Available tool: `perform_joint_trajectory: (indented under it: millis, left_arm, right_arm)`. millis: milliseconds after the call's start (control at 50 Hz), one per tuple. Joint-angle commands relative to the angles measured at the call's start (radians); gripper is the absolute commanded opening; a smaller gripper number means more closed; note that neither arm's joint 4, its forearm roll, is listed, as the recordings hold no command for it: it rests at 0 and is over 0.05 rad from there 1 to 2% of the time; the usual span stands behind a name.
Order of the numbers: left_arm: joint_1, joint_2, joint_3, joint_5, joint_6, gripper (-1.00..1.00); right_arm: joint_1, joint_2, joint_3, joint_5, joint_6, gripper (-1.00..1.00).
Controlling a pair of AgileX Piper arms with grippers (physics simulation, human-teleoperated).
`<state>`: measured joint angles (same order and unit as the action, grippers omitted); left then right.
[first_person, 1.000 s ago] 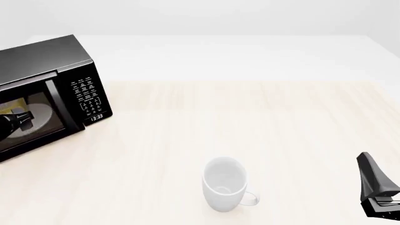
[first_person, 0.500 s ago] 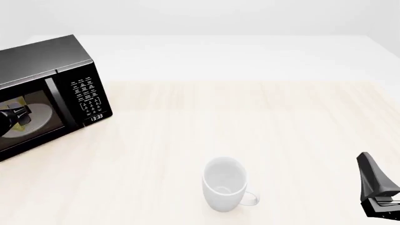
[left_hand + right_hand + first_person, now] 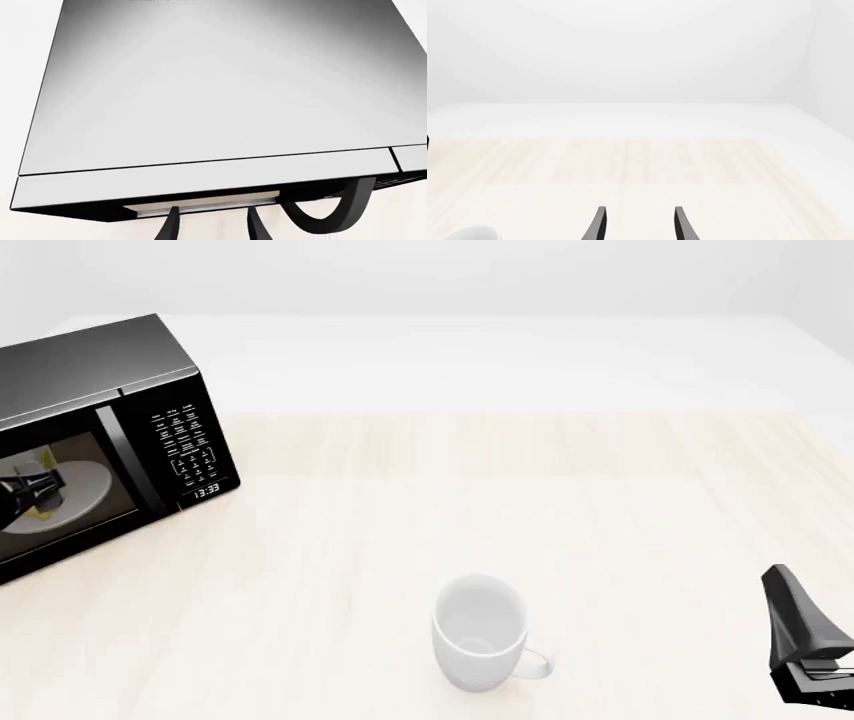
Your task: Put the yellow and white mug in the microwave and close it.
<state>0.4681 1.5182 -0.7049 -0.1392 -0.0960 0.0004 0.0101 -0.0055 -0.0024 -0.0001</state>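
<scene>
The black microwave [image 3: 147, 370] stands at the table's far left, and its grey top fills the left wrist view [image 3: 220, 90]. Through the door window I see the white turntable plate [image 3: 87, 485] and a bit of the yellow and white mug [image 3: 44, 503], mostly hidden behind my left gripper [image 3: 30, 490]. That gripper [image 3: 211, 227] is open and empty, just before the door's top edge, beside the curved door handle [image 3: 330, 215]. I cannot tell whether the door is fully shut. My right gripper [image 3: 787, 590] [image 3: 638, 225] is open and empty at the near right.
An all-white mug [image 3: 478, 630] stands on the table near the front middle, handle to the right; its rim shows in the right wrist view [image 3: 468, 233]. The microwave's button panel and clock [image 3: 194, 450] face the table's middle. The light wooden table [image 3: 534, 490] stretches to the right.
The left gripper has shifted left and back against the microwave door. The right arm and the white mug have not moved.
</scene>
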Motion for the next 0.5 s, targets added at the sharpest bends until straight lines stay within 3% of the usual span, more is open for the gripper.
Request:
perform_joint_trajectory:
  millis: [20, 500]
  left_arm:
    - [0.026, -0.030, 0.033, -0.007, -0.010, 1.00]
    - [0.070, -0.129, 0.080, -0.015, 0.016, 1.00]
  right_arm:
    - [0.000, -0.002, 0.001, 0.001, 0.000, 1.00]
    - [0.000, -0.002, 0.001, 0.001, 0.000, 1.00]
